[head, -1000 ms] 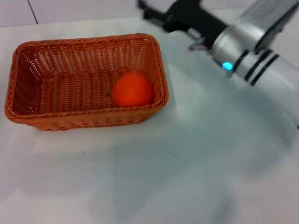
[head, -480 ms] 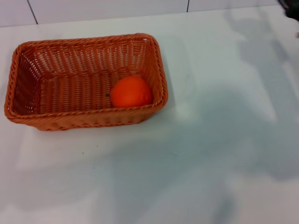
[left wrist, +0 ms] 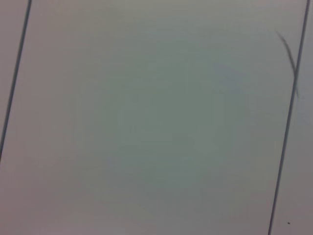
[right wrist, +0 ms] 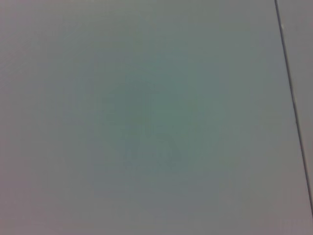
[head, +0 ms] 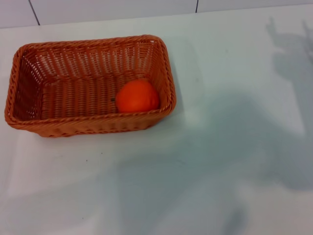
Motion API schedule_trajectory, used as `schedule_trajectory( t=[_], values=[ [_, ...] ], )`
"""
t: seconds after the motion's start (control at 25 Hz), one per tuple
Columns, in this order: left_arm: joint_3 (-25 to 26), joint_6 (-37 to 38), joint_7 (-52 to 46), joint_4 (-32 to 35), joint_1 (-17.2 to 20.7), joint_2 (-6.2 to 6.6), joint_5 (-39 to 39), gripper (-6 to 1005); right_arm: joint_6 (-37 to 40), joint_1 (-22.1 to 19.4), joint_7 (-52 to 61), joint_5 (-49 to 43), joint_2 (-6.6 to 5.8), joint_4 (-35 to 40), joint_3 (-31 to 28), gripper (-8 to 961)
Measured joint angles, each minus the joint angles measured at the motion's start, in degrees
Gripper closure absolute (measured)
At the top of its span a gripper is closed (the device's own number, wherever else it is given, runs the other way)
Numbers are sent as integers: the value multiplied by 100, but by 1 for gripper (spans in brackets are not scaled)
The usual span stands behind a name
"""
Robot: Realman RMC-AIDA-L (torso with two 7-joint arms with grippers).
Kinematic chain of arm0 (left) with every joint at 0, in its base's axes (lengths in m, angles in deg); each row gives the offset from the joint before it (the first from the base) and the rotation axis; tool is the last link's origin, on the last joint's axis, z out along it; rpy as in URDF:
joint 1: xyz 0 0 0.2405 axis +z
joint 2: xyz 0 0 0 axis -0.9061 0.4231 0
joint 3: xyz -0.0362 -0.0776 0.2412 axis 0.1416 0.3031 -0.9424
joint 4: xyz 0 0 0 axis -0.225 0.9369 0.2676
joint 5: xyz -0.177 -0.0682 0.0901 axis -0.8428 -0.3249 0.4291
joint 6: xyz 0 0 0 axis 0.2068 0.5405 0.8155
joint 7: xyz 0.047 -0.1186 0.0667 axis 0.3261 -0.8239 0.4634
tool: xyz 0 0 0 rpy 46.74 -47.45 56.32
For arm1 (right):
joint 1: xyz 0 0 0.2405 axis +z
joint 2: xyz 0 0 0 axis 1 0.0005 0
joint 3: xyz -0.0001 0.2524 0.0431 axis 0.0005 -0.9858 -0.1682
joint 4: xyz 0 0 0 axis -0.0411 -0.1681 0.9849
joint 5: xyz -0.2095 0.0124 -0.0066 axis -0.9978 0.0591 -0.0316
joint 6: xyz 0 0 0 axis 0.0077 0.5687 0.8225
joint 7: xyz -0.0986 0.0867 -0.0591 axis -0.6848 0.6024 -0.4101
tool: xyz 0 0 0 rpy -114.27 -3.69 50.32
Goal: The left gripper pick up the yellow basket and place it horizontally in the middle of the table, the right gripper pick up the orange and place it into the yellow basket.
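**Q:** Since a second ago, what's changed? That silver arm was up in the upper right of the head view.

**A:** Gone now. The right gripper has pulled clean out of the frame; only soft shadows are left, across the right side and bottom of the table (head: pixel 220 161). The basket and fruit haven't budged.

**Q:** So where's the fruit?

**A:** The orange (head: pixel 138 96) sits inside the yellow basket (head: pixel 29 73), down on the woven floor at the basket's right end, tucked close against the near wall and the right-hand wall. There's a small dark spot on its left side, probably the stem.

**Q:** And the basket?

**A:** Upper left part of the frame, lying flat with its long side running left to right, open side up. It looks more orange-brown than yellow, honestly. Apart from the fruit, I just see weave.

**Q:** Claws open or closed?

**A:** The right one's fully open. Can't say for the left: that gripper doesn't show up in any view, so its jaws are anyone's guess. Both wrist views just show a plain pale surface (left wrist: pixel 146 122) with thin dark seam lines (left wrist: pixel 286 132) running across it, one such line (right wrist: pixel 293 103) in the right wrist view.
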Motion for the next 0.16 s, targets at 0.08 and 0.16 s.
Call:
schedule_trajectory(
  t=[0.08,0.16],
  values=[
    [27,22,13,-12,0,-4,-3,98,5,-1,-1,-18,7,-2,15,9],
    [29,36,13,-12,0,-5,-4,98,7,8,-2,-33,12,-4,23,9]
  ],
)
